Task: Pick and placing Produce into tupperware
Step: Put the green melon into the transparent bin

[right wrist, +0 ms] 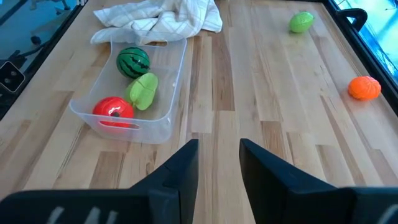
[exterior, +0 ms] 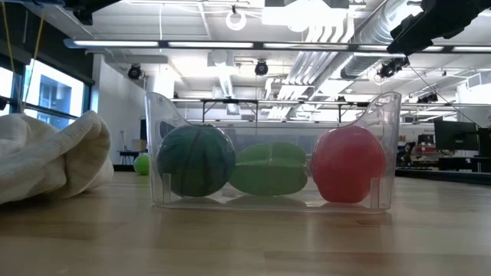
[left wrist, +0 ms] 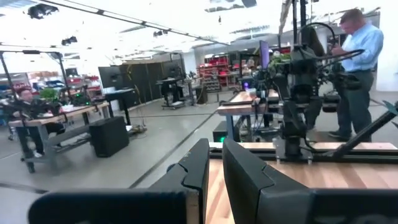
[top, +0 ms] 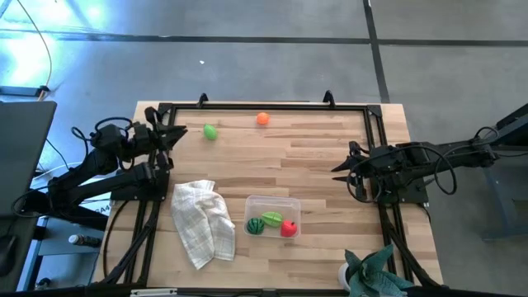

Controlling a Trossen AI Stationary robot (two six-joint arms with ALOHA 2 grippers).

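The clear tupperware (top: 285, 203) (exterior: 387, 146) (right wrist: 171, 93) sits near the table's near edge and holds three pieces: a dark striped green ball (top: 256, 224) (right wrist: 133, 61), a light-green leafy piece (top: 272, 219) (right wrist: 143, 91) and a red one (top: 289, 228) (right wrist: 113, 110). A light-green piece (top: 210, 131) (right wrist: 301, 22) and an orange one (top: 262, 119) (right wrist: 364, 88) lie on the boards near the far edge. My left gripper (top: 180, 134) (left wrist: 216, 146) is slightly open at the far left. My right gripper (top: 337, 167) (right wrist: 219, 144) is open by a narrow gap at the right, above bare boards.
A crumpled white checked cloth (top: 202, 223) (exterior: 46, 157) lies just left of the container. A teal spiky plant (top: 375, 272) stands at the near right corner. A black frame (top: 264, 106) runs round the table. A person (left wrist: 357, 68) stands in the room beyond.
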